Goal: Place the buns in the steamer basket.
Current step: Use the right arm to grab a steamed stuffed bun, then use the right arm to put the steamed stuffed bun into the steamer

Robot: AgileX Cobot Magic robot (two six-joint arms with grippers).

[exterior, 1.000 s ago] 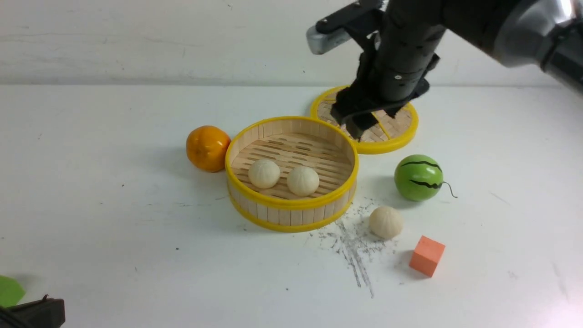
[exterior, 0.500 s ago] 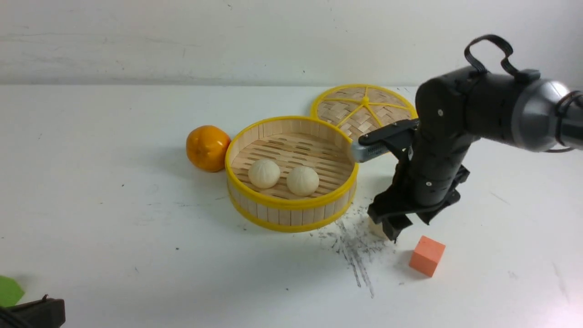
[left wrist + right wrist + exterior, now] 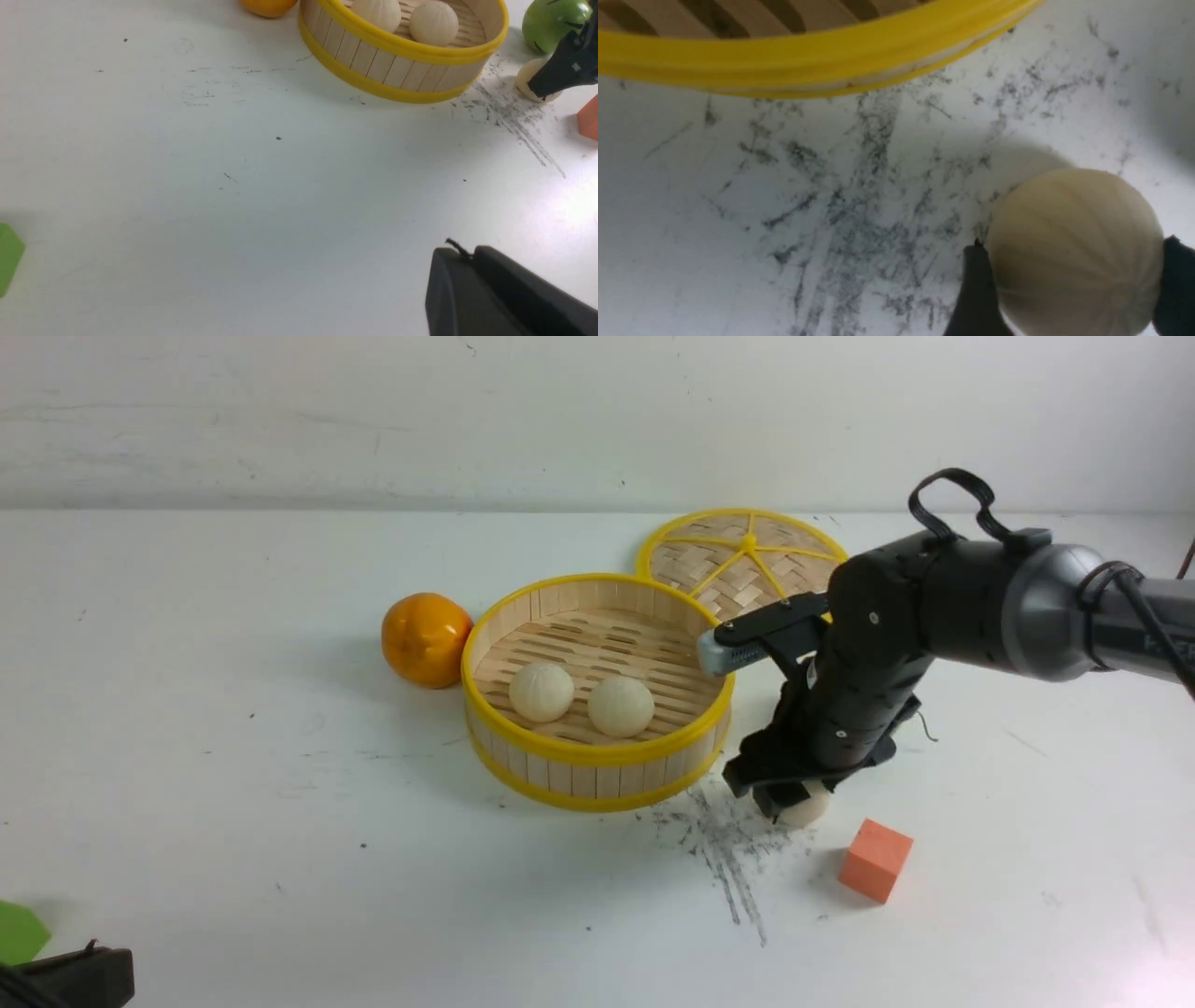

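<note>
The steamer basket (image 3: 597, 775) stands mid-table with two buns (image 3: 541, 691) (image 3: 621, 707) on its slatted floor. The third bun (image 3: 807, 811) rests on the table to the basket's right, over dark scuff marks. My right gripper (image 3: 790, 800) is down over it. In the right wrist view its black fingers (image 3: 978, 289) press both sides of this bun (image 3: 1073, 252), with the basket's yellow rim (image 3: 808, 60) close by. My left gripper (image 3: 65, 975) sits low at the near left corner, shut and empty (image 3: 460, 254). The left wrist view also shows the basket (image 3: 397, 70).
An orange (image 3: 426, 639) touches the basket's left side. A flat woven lid (image 3: 738, 555) lies behind the basket. An orange cube (image 3: 875, 859) sits just right of the gripped bun. A green watermelon ball (image 3: 551, 18) is behind my right arm. A green block (image 3: 17, 931) lies near left.
My right arm swung from above the lid down to the loose bun beside the cube, and its fingers now sit against the bun. The left arm has not moved.
</note>
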